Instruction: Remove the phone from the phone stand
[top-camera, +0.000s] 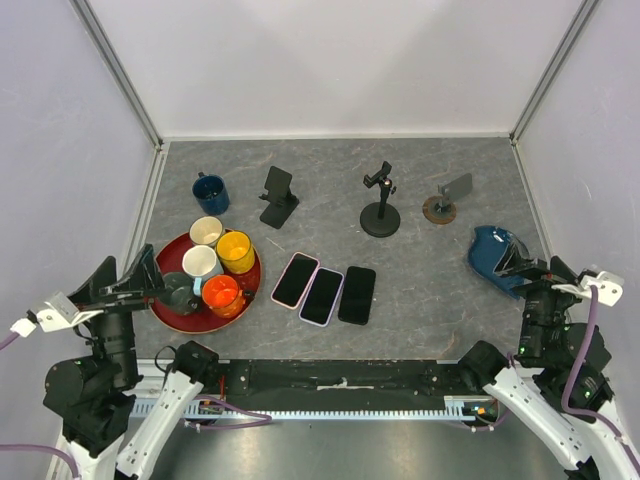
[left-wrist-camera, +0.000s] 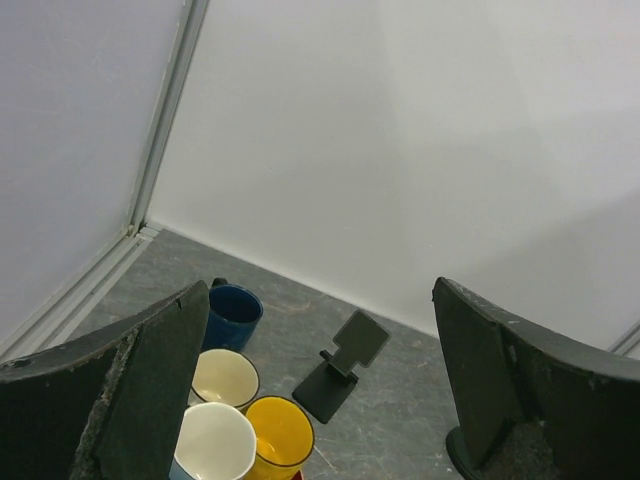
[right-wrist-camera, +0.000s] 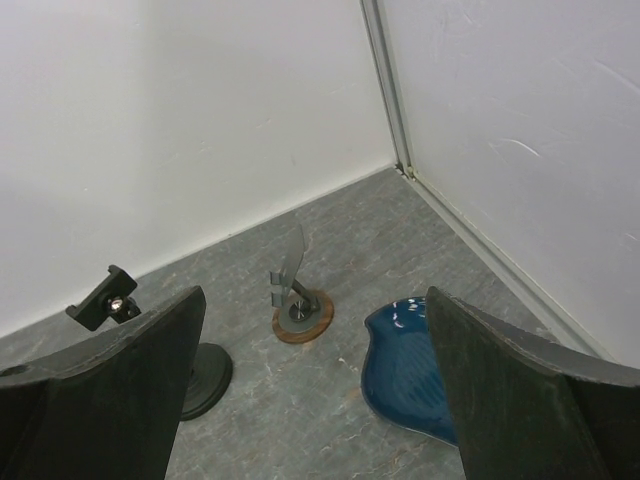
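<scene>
Three phones (top-camera: 322, 293) lie flat side by side on the table's near middle; none sits in a stand. Three empty stands are at the back: a black folding stand (top-camera: 277, 196) (left-wrist-camera: 345, 365), a black clamp stand on a round base (top-camera: 380, 203) (right-wrist-camera: 150, 340), and a grey stand on a wooden disc (top-camera: 447, 199) (right-wrist-camera: 295, 295). My left gripper (top-camera: 150, 283) (left-wrist-camera: 320, 400) is open, high at the near left over the red tray. My right gripper (top-camera: 530, 268) (right-wrist-camera: 315, 400) is open at the near right, by the blue dish.
A red tray (top-camera: 170, 312) at the left holds several mugs: cream, white, yellow (top-camera: 236, 251), orange, dark. A blue mug (top-camera: 211, 193) stands behind it. A blue dish (top-camera: 495, 255) (right-wrist-camera: 420, 365) lies at the right. White walls enclose the table.
</scene>
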